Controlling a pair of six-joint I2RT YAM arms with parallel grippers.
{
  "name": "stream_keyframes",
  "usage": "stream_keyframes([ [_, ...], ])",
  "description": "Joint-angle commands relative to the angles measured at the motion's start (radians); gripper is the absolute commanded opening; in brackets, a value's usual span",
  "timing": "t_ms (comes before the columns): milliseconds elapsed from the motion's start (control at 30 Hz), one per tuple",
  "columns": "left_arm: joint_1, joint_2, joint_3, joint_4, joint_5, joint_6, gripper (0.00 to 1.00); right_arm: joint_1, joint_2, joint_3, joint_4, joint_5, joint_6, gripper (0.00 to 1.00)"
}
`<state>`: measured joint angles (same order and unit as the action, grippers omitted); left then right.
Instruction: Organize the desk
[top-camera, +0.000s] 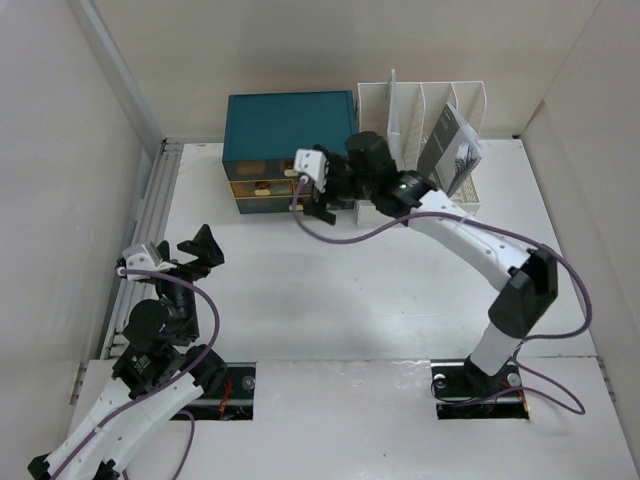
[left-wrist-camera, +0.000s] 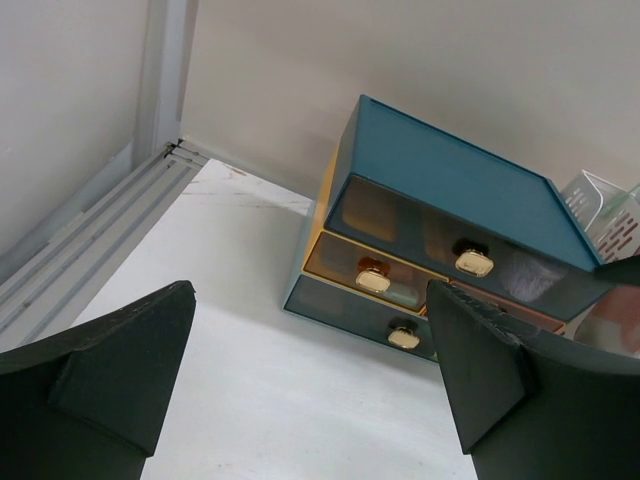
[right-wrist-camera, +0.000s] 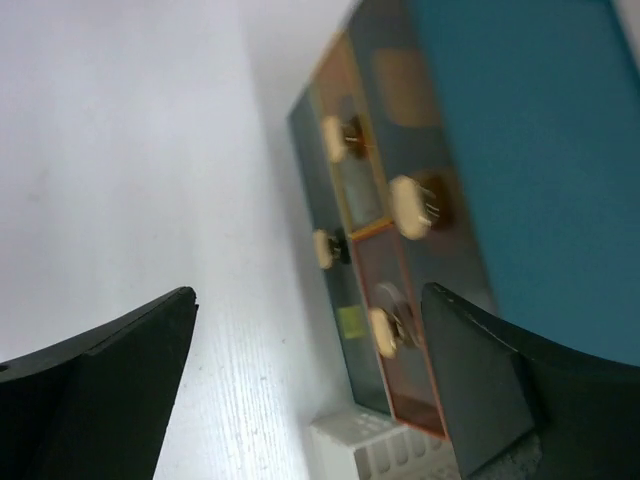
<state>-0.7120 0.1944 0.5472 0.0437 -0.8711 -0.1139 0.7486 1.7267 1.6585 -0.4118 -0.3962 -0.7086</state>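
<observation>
The desk (top-camera: 380, 290) is a flat white tabletop with a metal rail (top-camera: 150, 215) on its left edge and two cut-outs at the front. My right gripper (top-camera: 312, 208) hangs open and empty just in front of the teal drawer box (top-camera: 288, 122), close to its cream knobs (right-wrist-camera: 382, 332). My left gripper (top-camera: 202, 246) is open and empty over the left part of the desk, pointing toward the drawer box (left-wrist-camera: 450, 200). Bare desk (left-wrist-camera: 260, 380) lies between its fingers.
A white slotted file rack (top-camera: 425, 110) stands right of the drawer box and holds a dark booklet (top-camera: 450, 150). White walls enclose the back and sides. The rail also shows in the left wrist view (left-wrist-camera: 90, 240). The rack's corner shows in the right wrist view (right-wrist-camera: 370, 450).
</observation>
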Motion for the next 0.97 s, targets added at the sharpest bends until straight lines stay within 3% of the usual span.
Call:
stream_keyframes([
  [0,-0.004,-0.001,0.007,0.024,0.004,0.002,1.0,-0.074,-0.093,-0.06,0.112,0.002,0.254,0.99],
  [33,-0.004,-0.001,0.007,0.024,0.004,0.002,1.0,-0.074,-0.164,-0.095,0.17,0.061,0.299,0.99],
  [67,-0.004,-0.001,0.007,0.024,0.004,-0.007,1.0,-0.074,-0.2,-0.129,0.221,0.249,0.337,0.99],
  [133,-0.004,0.008,0.007,0.024,0.014,-0.007,1.0,-0.074,-0.283,-0.184,0.3,0.394,0.392,0.99],
  [167,-0.004,0.017,0.016,0.024,0.014,-0.007,1.0,-0.083,-0.306,-0.195,0.321,0.556,0.421,0.99],
  [300,-0.004,0.027,0.016,0.015,0.024,-0.016,1.0,-0.083,-0.407,-0.264,0.412,0.918,0.506,0.99],
  [400,-0.004,0.027,0.016,0.015,0.024,-0.017,1.0,-0.129,-0.47,-0.331,0.433,1.106,0.581,0.99],
  [500,-0.004,0.027,0.016,0.015,0.034,-0.017,1.0,-0.196,-0.536,-0.423,0.442,1.094,0.645,0.99],
  [633,-0.004,0.036,0.016,0.015,0.034,-0.017,1.0,-0.386,-0.631,-0.548,0.467,0.912,0.673,0.99],
  [767,-0.004,0.056,0.007,0.027,0.044,0.002,1.0,-0.495,-0.696,-0.626,0.487,0.742,0.683,0.99],
  [933,-0.004,0.076,0.007,0.027,0.057,0.002,1.0,-0.532,-0.714,-0.66,0.515,0.663,0.623,0.99],
])
